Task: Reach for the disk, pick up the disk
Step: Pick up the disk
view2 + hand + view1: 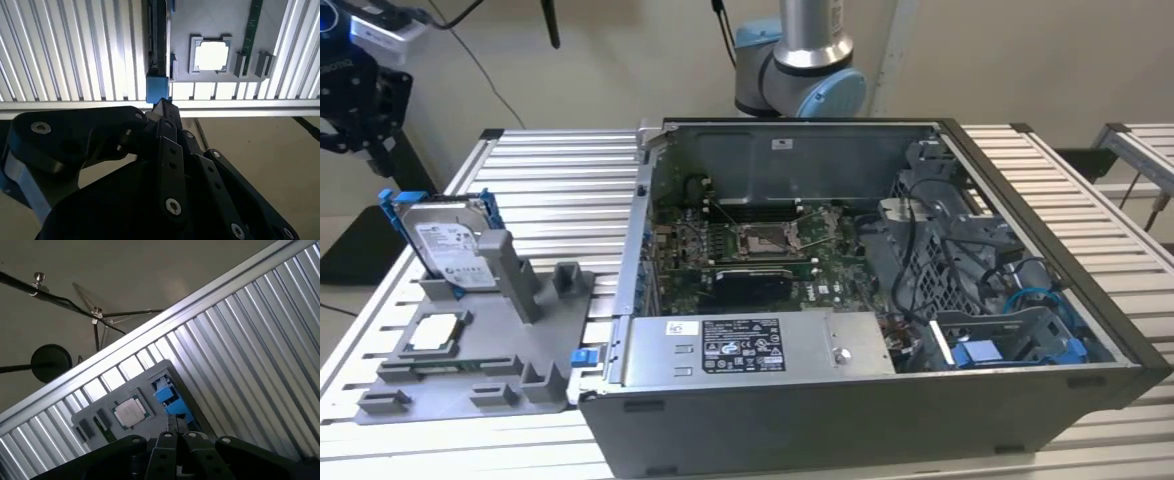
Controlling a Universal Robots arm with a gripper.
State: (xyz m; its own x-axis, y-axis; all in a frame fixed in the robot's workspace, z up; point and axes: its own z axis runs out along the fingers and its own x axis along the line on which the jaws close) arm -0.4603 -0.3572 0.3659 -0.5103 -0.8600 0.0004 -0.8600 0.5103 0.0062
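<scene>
Position of the disk point(447, 235): it is set upright on its short end in a slot of a grey holder point(520, 345), at the exterior view's left, with its white label turned toward the camera and blue rails along its edges. In both wrist views the disk is seen edge-on point(158, 75) point(167, 396), with a blue rail end nearest the camera. A small square silver chip point(434, 332) is laid flat in a recess of the same holder, just beside the disk's slot, and is also recorded in both wrist views point(211, 55) point(131, 412). A long green circuit-board stick point(254, 25) is seated in the holder beyond the chip. The holder rests on a slatted metal tabletop point(560, 170). An open computer case point(854, 420) occupies the tabletop at the exterior view's right, its main board exposed. The arm's base point(801, 60) is mounted behind the case. The gripper point(176, 426) is noted in the first wrist view with its fingertips drawn together and nothing between them. In the exterior view the gripper point(358, 148) is held high at the far left, past the tabletop's edge, well apart from the disk and touching nothing.
</scene>
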